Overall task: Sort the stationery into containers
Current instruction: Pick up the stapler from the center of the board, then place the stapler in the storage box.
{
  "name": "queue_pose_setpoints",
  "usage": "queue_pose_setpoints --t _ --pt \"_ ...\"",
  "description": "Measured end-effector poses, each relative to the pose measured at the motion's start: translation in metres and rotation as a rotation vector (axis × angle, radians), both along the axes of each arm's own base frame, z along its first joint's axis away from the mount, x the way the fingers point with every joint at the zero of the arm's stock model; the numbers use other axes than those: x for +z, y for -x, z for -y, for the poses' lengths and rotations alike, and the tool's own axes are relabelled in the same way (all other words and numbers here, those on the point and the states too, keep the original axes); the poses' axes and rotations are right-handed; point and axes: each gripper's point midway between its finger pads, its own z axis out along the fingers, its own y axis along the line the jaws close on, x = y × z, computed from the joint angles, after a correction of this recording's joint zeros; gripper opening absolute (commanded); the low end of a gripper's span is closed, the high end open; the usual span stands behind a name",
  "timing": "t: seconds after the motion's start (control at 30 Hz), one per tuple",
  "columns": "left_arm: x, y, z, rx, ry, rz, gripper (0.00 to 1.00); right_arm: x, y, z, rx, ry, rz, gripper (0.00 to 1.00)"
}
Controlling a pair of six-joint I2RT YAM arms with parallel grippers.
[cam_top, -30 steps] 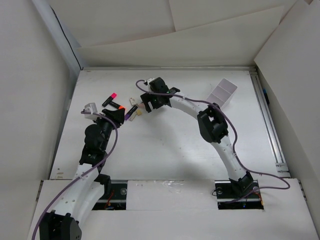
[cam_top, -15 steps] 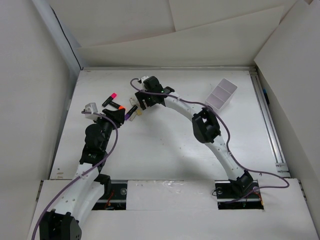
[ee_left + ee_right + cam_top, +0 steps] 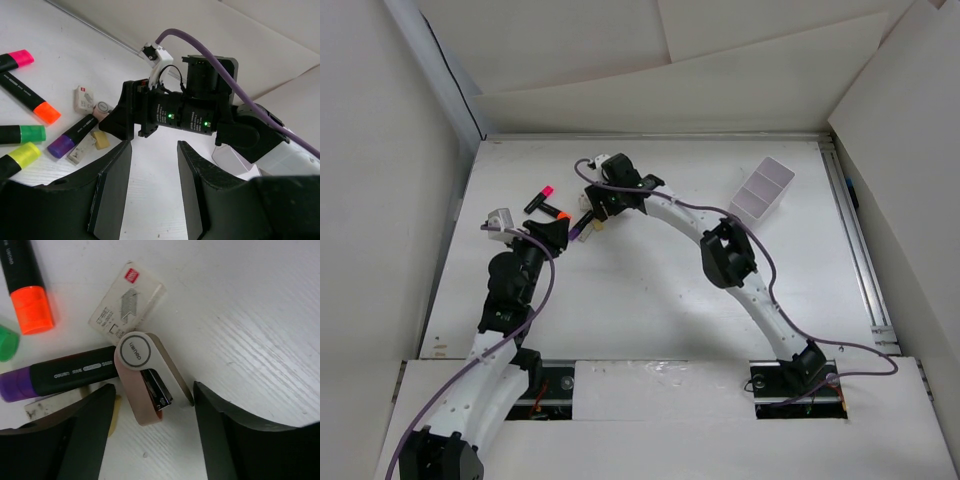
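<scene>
The right gripper [image 3: 152, 407] hangs wide open astride a pink stapler [image 3: 142, 375], gripping nothing. The left gripper [image 3: 150, 190] gapes empty too. The highlighters [image 3: 538, 197] lie at ten o'clock on the table [image 3: 640, 300], and the white tray [image 3: 763, 187] sits at two o'clock.

Green marker [image 3: 6, 342] mostly off-frame
</scene>
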Motion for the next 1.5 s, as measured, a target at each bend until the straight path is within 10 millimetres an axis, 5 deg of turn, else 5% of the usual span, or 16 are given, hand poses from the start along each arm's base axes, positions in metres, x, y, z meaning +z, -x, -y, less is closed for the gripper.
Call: queue_pose_setpoints --t 0.1,0.3,0.7,0.83,0.93,1.07,1.23,1.33,1.5 --pt "0.003 0.001 0.000 0.000 0.002 0.012 0.38 0.000 0.007 -0.008 0.015 -0.002 0.001 0.50" --pt "0.003 0.001 0.000 0.000 0.002 0.012 0.38 -0.003 0.012 -0.018 0.024 -0.019 0.023 0.34" --pt "0.004 0.001 0.000 -0.003 0.003 0.016 0.38 0.001 0.039 0.005 -0.035 -0.063 -0.014 0.17" --pt "-0.001 -0.001 0.001 -0.006 0.000 -0.001 0.38 0.026 0.048 0.021 -0.055 -0.088 -0.013 0.17" --pt "-0.003 -0.001 0.002 -0.012 -0.001 -0.006 0.38 0.069 0.047 0.038 -0.080 -0.147 0.027 0.17" --pt "-0.005 -0.003 0.006 -0.032 -0.002 -0.013 0.38 0.138 0.031 0.082 -0.166 -0.243 0.121 0.17" --pt "-0.014 -0.007 0.013 -0.063 -0.007 -0.039 0.38 0.200 0.006 0.191 -0.403 -0.295 0.245 0.17" --pt "-0.028 -0.011 0.018 -0.091 -0.013 -0.083 0.38 0.216 -0.007 0.265 -0.602 -0.279 0.292 0.17" --pt "-0.043 -0.013 0.026 -0.127 -0.012 -0.131 0.38 0.218 -0.020 0.358 -0.879 -0.257 0.292 0.17"
